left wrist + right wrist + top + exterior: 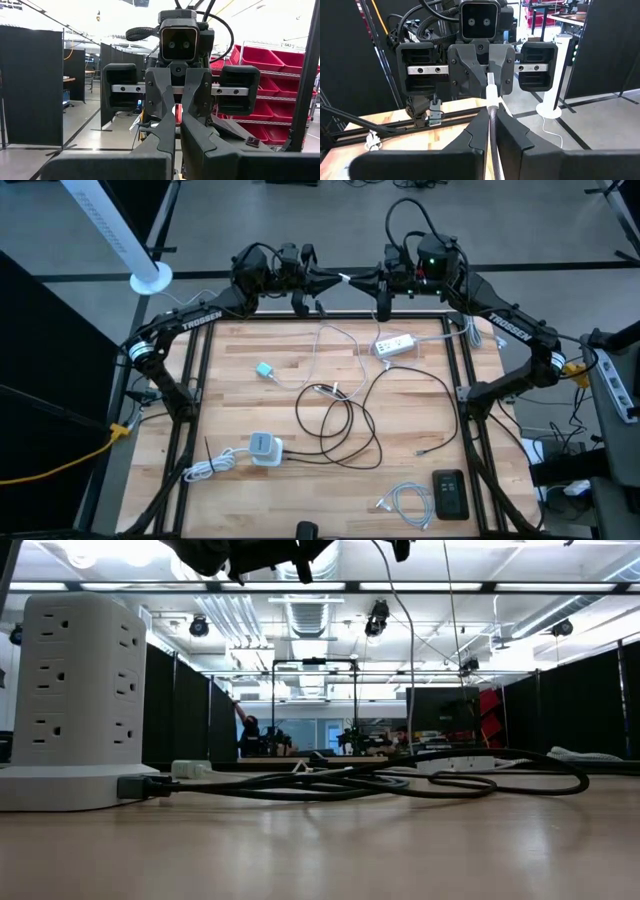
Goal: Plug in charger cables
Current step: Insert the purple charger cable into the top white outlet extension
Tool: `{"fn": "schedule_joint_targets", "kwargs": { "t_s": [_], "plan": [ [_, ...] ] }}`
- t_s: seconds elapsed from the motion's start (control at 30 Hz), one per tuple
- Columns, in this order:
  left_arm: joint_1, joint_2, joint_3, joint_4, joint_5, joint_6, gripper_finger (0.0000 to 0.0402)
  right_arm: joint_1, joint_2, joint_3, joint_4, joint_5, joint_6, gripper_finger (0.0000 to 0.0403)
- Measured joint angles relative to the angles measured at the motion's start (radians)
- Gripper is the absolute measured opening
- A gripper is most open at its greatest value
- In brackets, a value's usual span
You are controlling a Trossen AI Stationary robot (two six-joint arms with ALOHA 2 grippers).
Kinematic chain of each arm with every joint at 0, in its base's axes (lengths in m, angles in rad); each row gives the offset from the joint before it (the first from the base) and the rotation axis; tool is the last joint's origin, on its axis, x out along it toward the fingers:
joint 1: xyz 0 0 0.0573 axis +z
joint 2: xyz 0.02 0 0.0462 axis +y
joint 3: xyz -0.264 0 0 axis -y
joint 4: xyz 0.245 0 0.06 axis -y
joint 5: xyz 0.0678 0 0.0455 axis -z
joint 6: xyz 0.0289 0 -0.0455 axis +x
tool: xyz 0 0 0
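Both grippers meet tip to tip above the table's far edge. My right gripper is shut on a thin pale charger cable with a white plug tip. My left gripper faces it and closes on the same tip. From there the cable hangs to the table. A long black cable lies looped mid-table. White coiled cables lie at the near right and near left. A white oblong power strip lies at the far right. My left gripper has the free end of the white plug tip between its two fingers, coming level from the table's left side. The tip is clear of the table. Its own fingers hide the place of contact in the left wrist view. My right gripper pinches the cable just behind the white plug tip between its two fingers, level, from the table's right side, fingers lying along the cable. The plug sticks out past the fingertips toward the left gripper, lifted clear; the rest hangs slack to the table.
A white tower of outlets stands at the near left, large in the low view. A small teal adapter lies left of centre. A black device lies at the near right. A white post stands beyond the far left corner.
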Motion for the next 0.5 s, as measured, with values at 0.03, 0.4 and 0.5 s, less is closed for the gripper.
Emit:
{"fn": "schedule_joint_targets", "kwargs": {
  "t_s": [0.03, 0.4, 0.5],
  "plan": [
    [0.000, 0.000, 0.000, 0.001, -0.001, 0.000, 0.0000, 0.000, -0.001, 0.000, -0.001, 0.000, 0.000, 0.0018],
    [0.000, 0.000, 0.000, 0.002, -0.006, 0.000, 0.0000, 0.000, 0.002, 0.000, 0.001, -0.001, 0.002, 0.0057],
    [0.000, 0.000, 0.000, 0.002, -0.006, 0.000, 0.0000, 0.000, 0.002, 0.000, 0.004, 0.000, 0.002, 0.0053]
  ]
}}
